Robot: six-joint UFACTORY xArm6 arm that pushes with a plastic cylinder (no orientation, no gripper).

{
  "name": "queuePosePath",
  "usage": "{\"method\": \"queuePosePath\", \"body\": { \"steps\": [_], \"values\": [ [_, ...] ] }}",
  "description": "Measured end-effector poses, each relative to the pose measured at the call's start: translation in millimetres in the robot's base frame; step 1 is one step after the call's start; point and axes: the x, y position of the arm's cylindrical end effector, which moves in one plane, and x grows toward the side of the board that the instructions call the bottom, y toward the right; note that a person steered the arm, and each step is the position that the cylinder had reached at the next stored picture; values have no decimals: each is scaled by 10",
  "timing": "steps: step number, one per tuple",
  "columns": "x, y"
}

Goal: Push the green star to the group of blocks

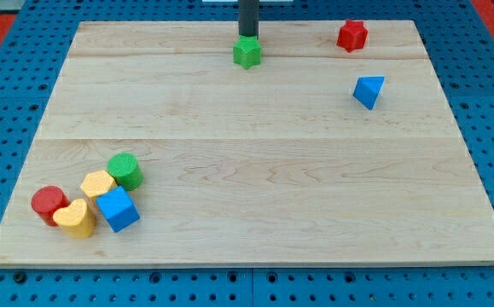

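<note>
The green star [247, 53] lies near the view's top, a little left of the middle. My tip [247, 36] stands right behind it, on its upper side, touching or nearly touching it. The group of blocks sits at the view's bottom left: a green cylinder [125, 170], a yellow hexagon-like block [98, 184], a blue cube [117, 209], a yellow heart [76, 218] and a red cylinder [49, 203], all packed close together.
A red star [352, 35] lies at the view's top right. A blue triangular block [368, 90] lies below it. The wooden board [255, 153] ends near the group's left and lower sides.
</note>
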Motion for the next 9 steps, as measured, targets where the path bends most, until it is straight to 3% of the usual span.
{"method": "queuePosePath", "body": {
  "steps": [9],
  "values": [
    [1856,-32]
  ]
}}
